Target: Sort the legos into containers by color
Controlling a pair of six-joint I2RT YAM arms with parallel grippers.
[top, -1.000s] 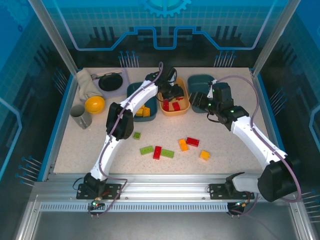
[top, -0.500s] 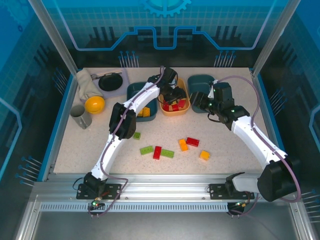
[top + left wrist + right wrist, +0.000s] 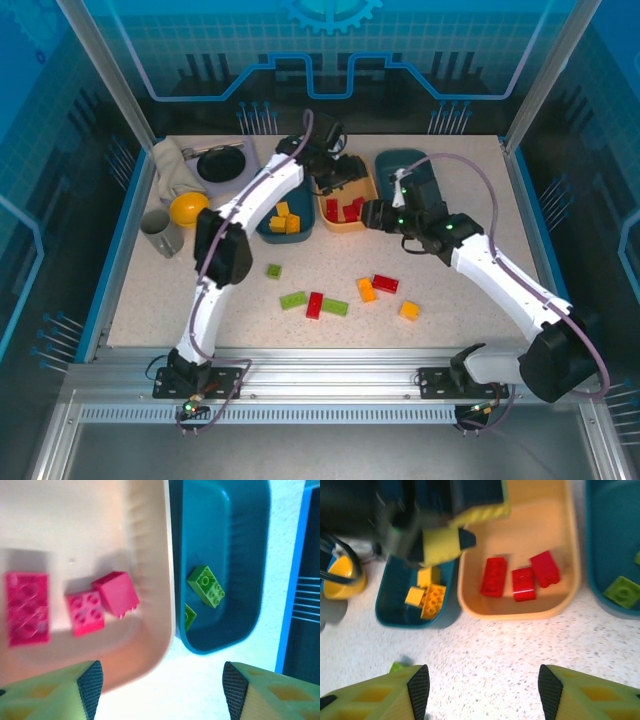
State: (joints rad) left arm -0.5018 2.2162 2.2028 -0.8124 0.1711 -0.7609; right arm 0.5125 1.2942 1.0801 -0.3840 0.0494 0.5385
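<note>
Seven loose bricks lie nearward of the right gripper, farther from the left gripper; both grippers are spread and empty.

Red legos in orange tray, yellow legos in teal tray; white speckled table

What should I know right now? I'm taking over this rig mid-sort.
Left gripper: open, empty, over the edge of the orange tray.
Right gripper: open, empty, above bare table in front of that tray.
Done: three red bricks in the orange tray, yellow bricks in the left teal tray, two green bricks in the right teal tray.
To do: seven loose bricks on the table, three green, two red, two orange.
</note>
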